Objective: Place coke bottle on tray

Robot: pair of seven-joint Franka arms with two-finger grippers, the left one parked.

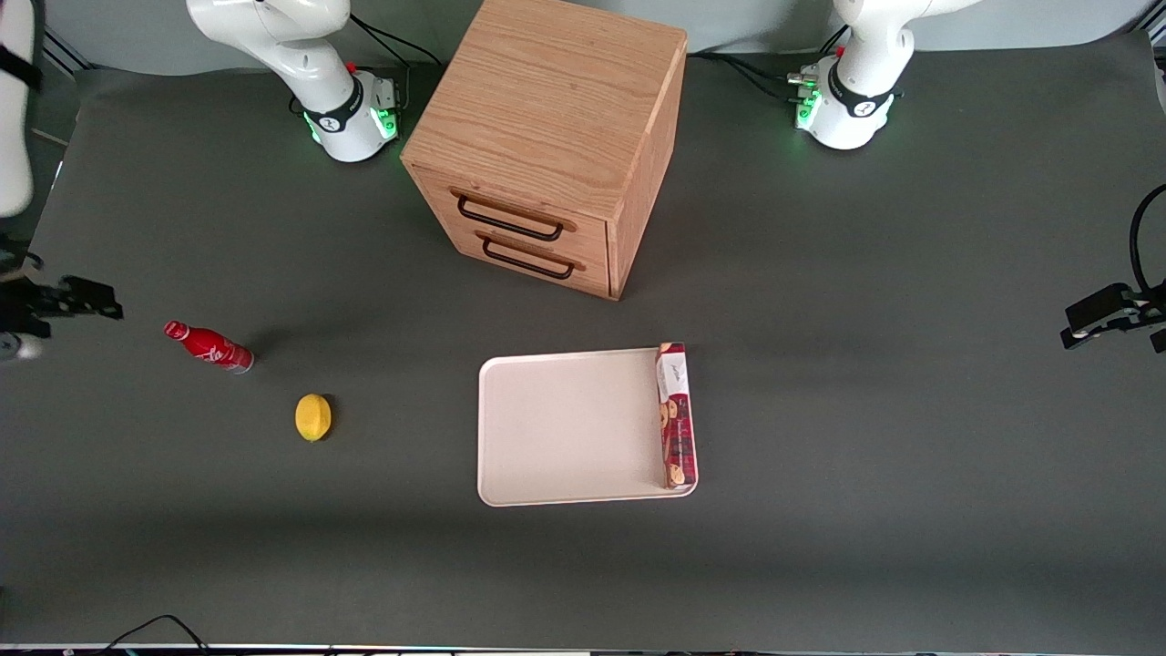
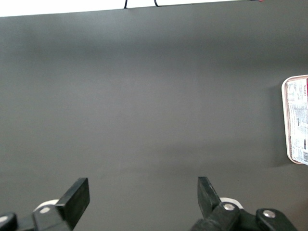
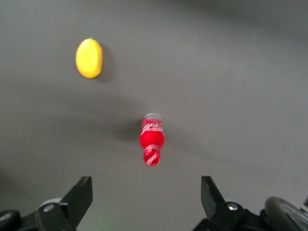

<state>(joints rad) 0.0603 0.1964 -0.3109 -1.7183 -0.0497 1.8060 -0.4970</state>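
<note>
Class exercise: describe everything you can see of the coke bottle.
The coke bottle is small, slim and red, with a red cap, white script lettering and a silvery base. It stands upright on the dark table, toward the working arm's end, near the lemon but apart from it. Nothing grips it; the open claw hovers above.

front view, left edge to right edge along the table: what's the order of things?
gripper → coke bottle → lemon → tray → biscuit box, lying on the tray's edge. Drawer cabinet overlaps the tray's span, so left out.
</note>
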